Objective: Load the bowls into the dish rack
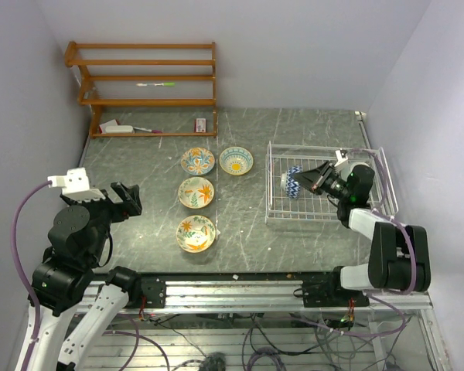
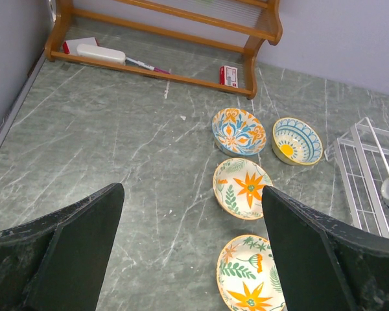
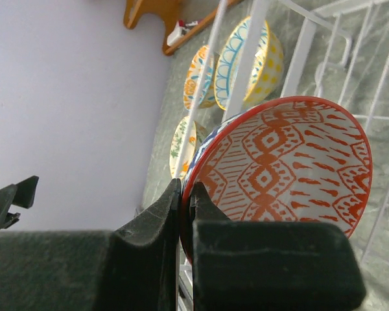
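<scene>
My right gripper (image 1: 313, 179) is shut on the rim of a red patterned bowl (image 3: 292, 162) and holds it on edge inside the white wire dish rack (image 1: 325, 212); in the top view this bowl (image 1: 292, 182) shows its blue-white outside. Three cream bowls with orange flowers (image 1: 198, 161) (image 1: 196, 192) (image 1: 196, 233) and a blue-yellow bowl (image 1: 236, 161) lie on the table left of the rack. My left gripper (image 1: 127, 199) is open and empty, left of the bowls and above the table. A mint green bowl is out of view.
An orange-brown wooden shelf unit (image 1: 143, 85) stands at the back left with a white object, a pen and a small red-white box on its bottom shelf. Grey walls close both sides. The rack's wire side (image 2: 360, 172) shows at the right of the left wrist view.
</scene>
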Tool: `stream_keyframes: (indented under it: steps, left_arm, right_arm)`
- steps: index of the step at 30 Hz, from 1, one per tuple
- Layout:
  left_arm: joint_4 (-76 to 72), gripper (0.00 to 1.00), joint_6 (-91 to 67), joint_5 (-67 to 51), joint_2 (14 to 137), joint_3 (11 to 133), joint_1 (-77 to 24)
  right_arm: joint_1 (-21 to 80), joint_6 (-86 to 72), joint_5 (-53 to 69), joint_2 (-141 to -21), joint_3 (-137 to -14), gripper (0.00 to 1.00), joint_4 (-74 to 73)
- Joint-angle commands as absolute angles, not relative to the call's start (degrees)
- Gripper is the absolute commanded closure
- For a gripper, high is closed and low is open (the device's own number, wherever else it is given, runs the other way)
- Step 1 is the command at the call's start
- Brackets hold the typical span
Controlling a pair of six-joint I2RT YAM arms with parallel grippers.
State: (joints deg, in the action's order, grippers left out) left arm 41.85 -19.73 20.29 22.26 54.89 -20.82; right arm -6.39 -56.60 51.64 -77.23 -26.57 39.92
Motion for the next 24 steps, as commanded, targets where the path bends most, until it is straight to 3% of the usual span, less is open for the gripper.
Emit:
stream_keyframes:
  steps: [1,10,15,24]
  left_arm:
    - [40.4,0.02,-19.5,19.2,22.4,54.5,-20.4]
    - [40.4,0.02,-19.5,19.6,21.8,54.4,-20.4]
    - [40.3,0.02,-19.4,19.5,22.0,54.5,-20.4]
    - [40.3,0.02,-19.3,19.5,22.2,54.3,-20.4]
  right_arm:
    - [-7.2,-57.5,53.5,-81.0,-27.9,1.00,42.8]
    - [-9.3,-62.5,56.9,-89.3,-26.4,0.99,48.9]
    - [-11.1,-58.1,54.9,-87.6,-26.5,0.83,41.1]
    - [-13.8,-47.4,48.0,-79.1,-29.3,0.62,23.9]
